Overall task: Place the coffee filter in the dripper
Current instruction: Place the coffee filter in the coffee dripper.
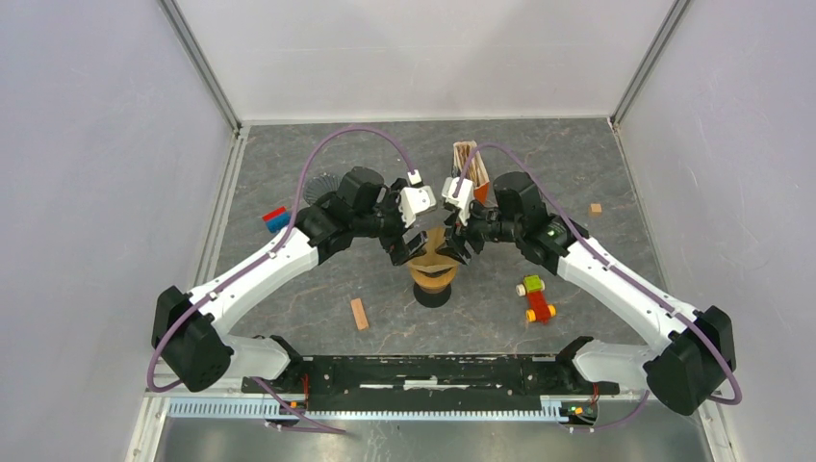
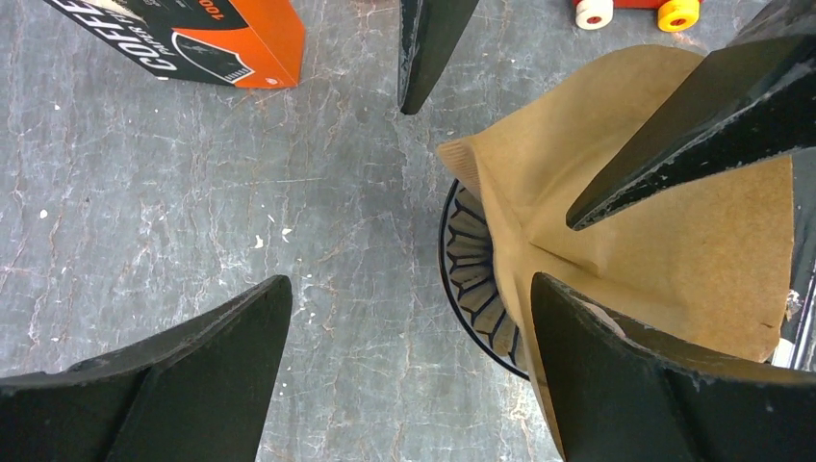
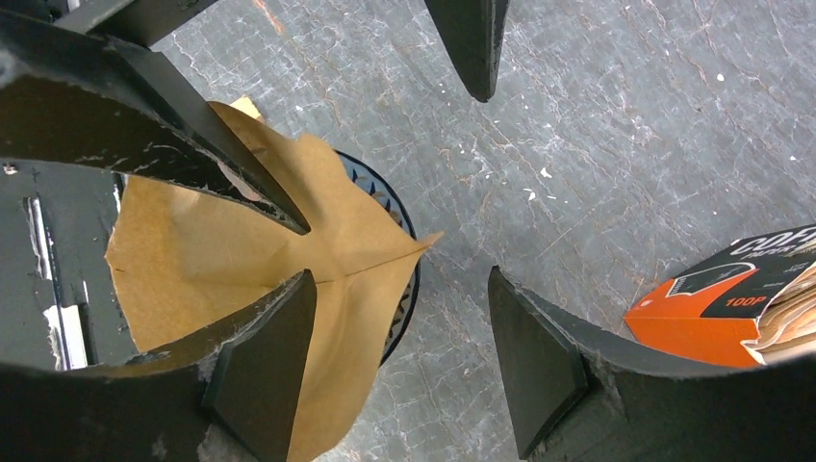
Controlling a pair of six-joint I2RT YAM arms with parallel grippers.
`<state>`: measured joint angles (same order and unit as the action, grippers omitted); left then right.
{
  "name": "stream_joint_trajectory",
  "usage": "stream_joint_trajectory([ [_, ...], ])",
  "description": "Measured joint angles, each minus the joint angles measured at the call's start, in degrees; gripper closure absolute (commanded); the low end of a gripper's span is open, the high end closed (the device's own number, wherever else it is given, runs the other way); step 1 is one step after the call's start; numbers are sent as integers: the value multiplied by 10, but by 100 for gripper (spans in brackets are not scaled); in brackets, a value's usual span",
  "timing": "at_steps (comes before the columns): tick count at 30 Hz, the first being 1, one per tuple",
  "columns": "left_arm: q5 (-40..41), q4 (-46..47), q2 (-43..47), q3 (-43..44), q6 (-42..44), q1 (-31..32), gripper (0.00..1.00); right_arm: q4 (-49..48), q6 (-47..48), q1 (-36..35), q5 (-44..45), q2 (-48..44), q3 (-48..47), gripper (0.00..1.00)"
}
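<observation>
The table [image 1: 539,173] carries it all. My two arms lean in over its middle, and their tools meet above the dripper [image 2: 471,279]. My left tool [image 2: 412,284] has its fingers as wide apart as they go, and my right tool [image 3: 402,277] is apart too, though less so; neither is clamped on anything. Each straddles the rim with one finger over the paper and the other outside above bare table. I cannot tell whether the inner fingers touch the paper. The coffee filter [image 2: 674,250] sits in the dripper's mouth as a half-opened brown cone, with its seam and a pointed corner poking out over the ribbed black wall. I judge it in but not seated — so I'd ease both inner fingers down along the wall, slowly and evenly, without creasing the paper or tipping the dripper.
</observation>
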<state>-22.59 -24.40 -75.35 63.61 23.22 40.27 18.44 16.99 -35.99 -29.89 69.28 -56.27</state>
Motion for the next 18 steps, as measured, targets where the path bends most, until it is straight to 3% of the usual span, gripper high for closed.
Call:
stream_joint_trajectory([
  [18,3,38,0,-14,0,0,0,-4,0,0,0,17,6,27],
])
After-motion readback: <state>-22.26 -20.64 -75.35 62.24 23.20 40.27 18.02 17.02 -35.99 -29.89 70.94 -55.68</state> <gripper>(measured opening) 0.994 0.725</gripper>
